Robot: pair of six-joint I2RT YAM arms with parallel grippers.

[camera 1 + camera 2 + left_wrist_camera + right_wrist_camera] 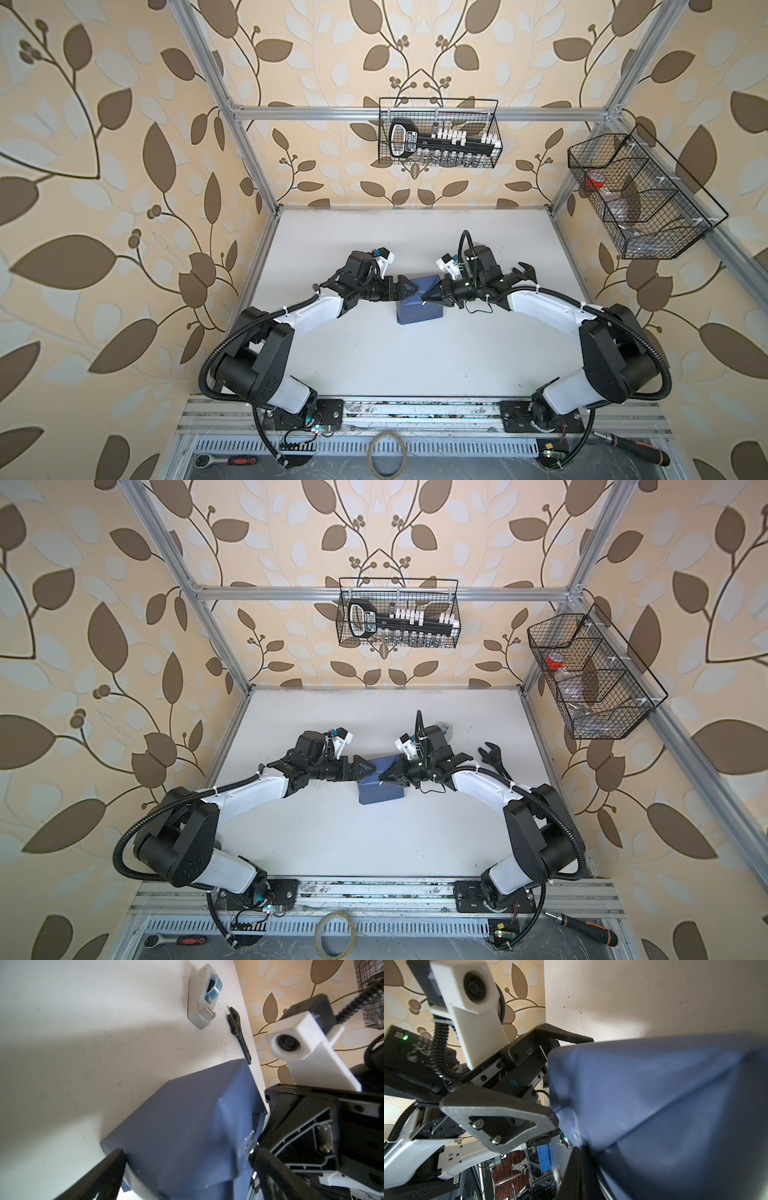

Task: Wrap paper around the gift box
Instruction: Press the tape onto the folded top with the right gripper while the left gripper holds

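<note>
The paper, slate-blue, is folded into a parcel in the middle of the table; the gift box is hidden beneath it. My left gripper is open at the parcel's left end, and the left wrist view shows its fingers either side of the paper. My right gripper is shut, its tip on the parcel's top by a clear tape strip. In the right wrist view its shut fingers lie against the paper.
A tape dispenser and a black wrench lie on the white table behind the right arm. Wire baskets hang on the frame. Hand tools and a tape ring lie at the front rail.
</note>
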